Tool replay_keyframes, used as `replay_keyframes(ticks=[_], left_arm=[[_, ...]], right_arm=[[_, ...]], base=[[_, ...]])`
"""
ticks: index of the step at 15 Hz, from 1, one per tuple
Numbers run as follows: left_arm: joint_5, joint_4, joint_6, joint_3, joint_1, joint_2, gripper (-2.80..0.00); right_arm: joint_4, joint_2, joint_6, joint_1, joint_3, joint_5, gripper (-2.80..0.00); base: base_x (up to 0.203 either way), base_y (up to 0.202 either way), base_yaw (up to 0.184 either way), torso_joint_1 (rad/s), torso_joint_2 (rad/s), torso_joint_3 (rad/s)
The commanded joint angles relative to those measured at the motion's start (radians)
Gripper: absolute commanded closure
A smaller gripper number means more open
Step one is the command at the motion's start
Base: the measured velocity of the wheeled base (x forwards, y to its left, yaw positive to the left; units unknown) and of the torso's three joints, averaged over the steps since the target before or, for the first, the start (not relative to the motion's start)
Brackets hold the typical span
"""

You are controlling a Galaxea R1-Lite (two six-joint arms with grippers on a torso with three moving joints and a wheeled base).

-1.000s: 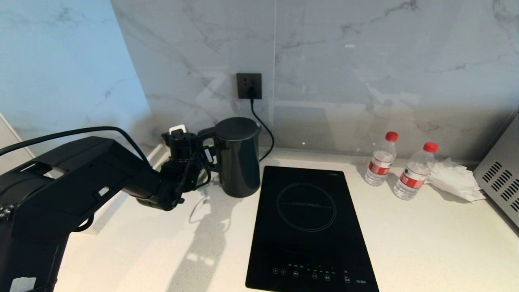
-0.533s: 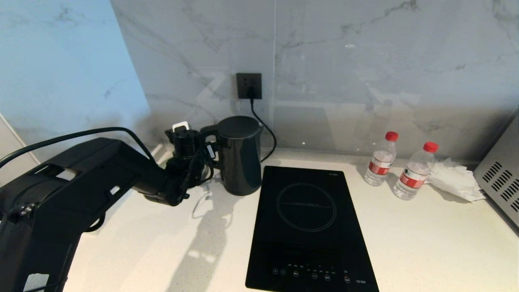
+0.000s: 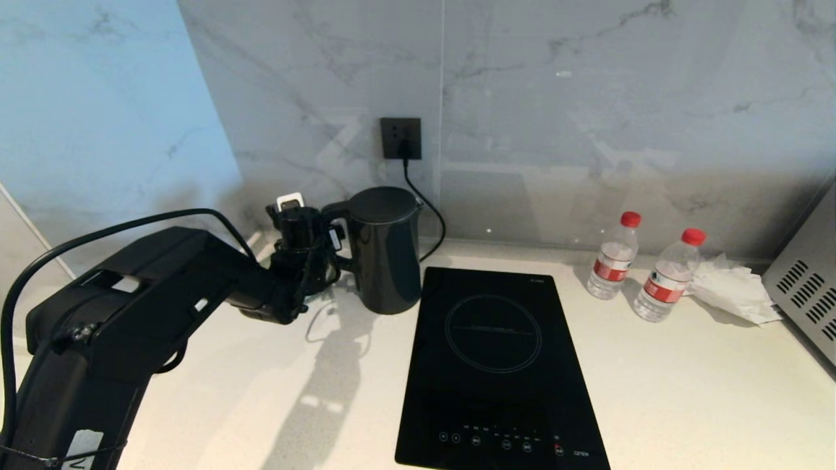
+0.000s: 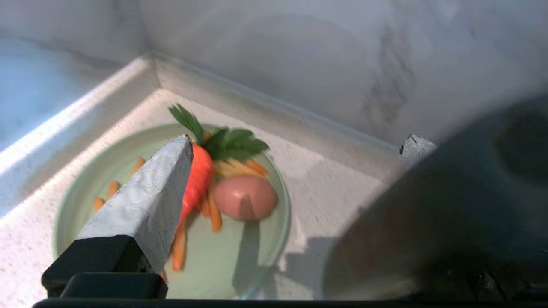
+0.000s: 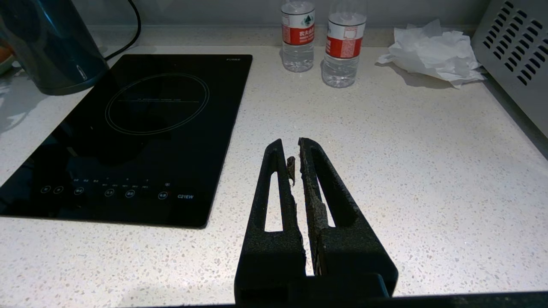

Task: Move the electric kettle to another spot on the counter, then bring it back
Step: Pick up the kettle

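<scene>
Black and glossy, the electric kettle [image 3: 384,248] stands upright on the counter [image 3: 686,385] at the back, just left of the induction hob [image 3: 496,365]. At its handle side, the left gripper [image 3: 336,251] has its fingers spread wide, one finger [image 4: 145,201] above a green plate [image 4: 77,196]. Over the counter, the right gripper [image 5: 295,156] has fingers nearly together, empty.

Black induction hob [image 3: 499,365] lies flat at centre; wall socket [image 3: 401,138] with a black cord plugged in sits beyond its far left corner. Right of hob: two red-capped water bottles [image 3: 612,256] upright side by side, crumpled white tissue [image 3: 731,289] just beyond them. Pale green plate [image 4: 239,265] of carrots and an egg [image 4: 245,197] sits in the wall corner.
</scene>
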Motion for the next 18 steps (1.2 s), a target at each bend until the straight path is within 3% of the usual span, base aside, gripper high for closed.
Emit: replay_keyframes(ticks=[1,6,7,18], left_arm=[[0.004,-0.005,-0.001,-0.015,0.002,0.002,-2.8],[0.006,-0.005,-0.001,-0.016,-0.013,0.001,-2.8],[0.006,-0.005,-0.001,-0.016,-0.016,0.003,0.0],[0.012,-0.007,-0.003,-0.014,-0.016,-0.006,0.0]], right_arm=[[0.001,0.0,-0.001,0.0,0.0,0.0,0.0],[-0.001,0.0,-0.001,0.0,0.0,0.0,0.0],[0.0,0.0,-0.001,0.0,0.0,0.0,0.0],[0.001,0.0,0.0,0.0,0.0,0.0,0.0]], base=[[0.0,0.0,0.0,0.0,0.0,0.0],[0.0,0.0,0.0,0.0,0.0,0.0],[0.0,0.0,0.0,0.0,0.0,0.0],[0.0,0.0,0.0,0.0,0.0,0.0]])
